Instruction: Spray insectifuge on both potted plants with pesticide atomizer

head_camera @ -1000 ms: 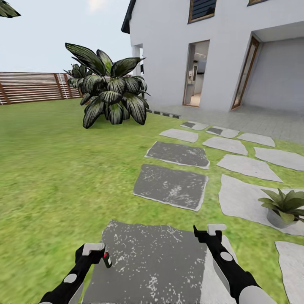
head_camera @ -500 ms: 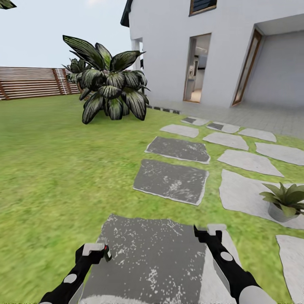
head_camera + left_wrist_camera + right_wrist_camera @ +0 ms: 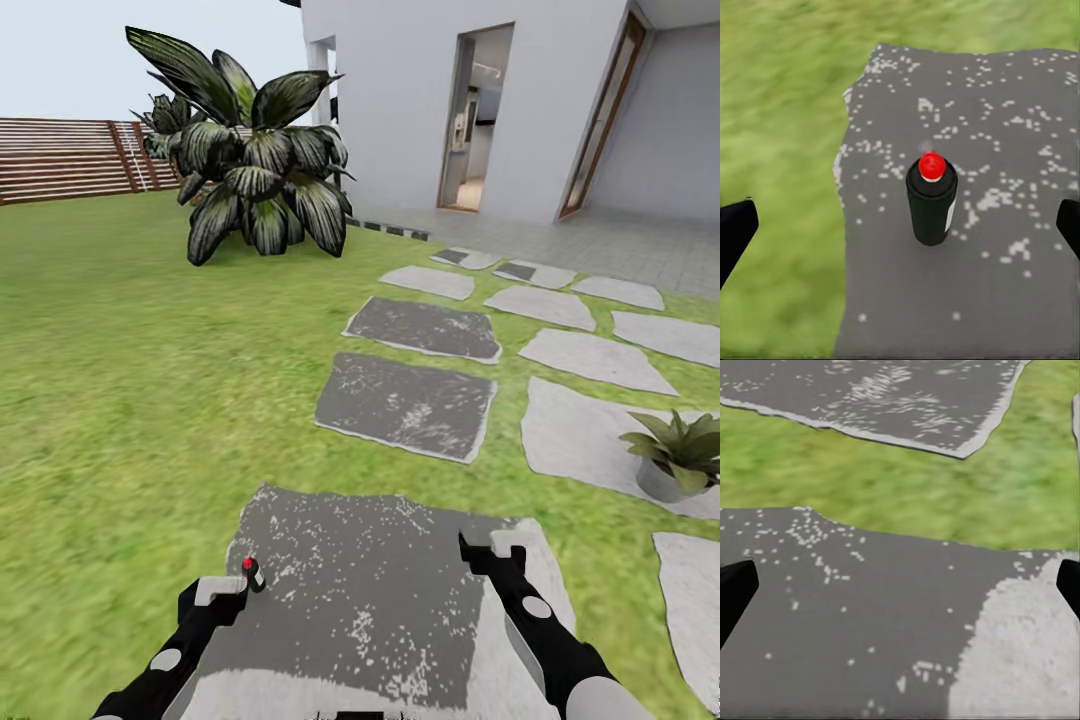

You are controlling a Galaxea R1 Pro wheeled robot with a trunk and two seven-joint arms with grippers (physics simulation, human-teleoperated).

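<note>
Grass lawn (image 3: 120, 400) with grey stepping stones (image 3: 405, 405) beside white house (image 3: 400, 100)

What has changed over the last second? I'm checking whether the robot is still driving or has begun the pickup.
The whole head view has shifted: house and big striped-leaf plant sit higher, the near dark stepping stone fills more, so the camera tilted down. The pesticide atomizer stands upright on that stone, ungrasped, beyond the open left gripper's fingers. Both arms held their pose; the right gripper stayed open and empty.

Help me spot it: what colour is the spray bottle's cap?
Red, clearest in the left wrist view: bottle.
</note>
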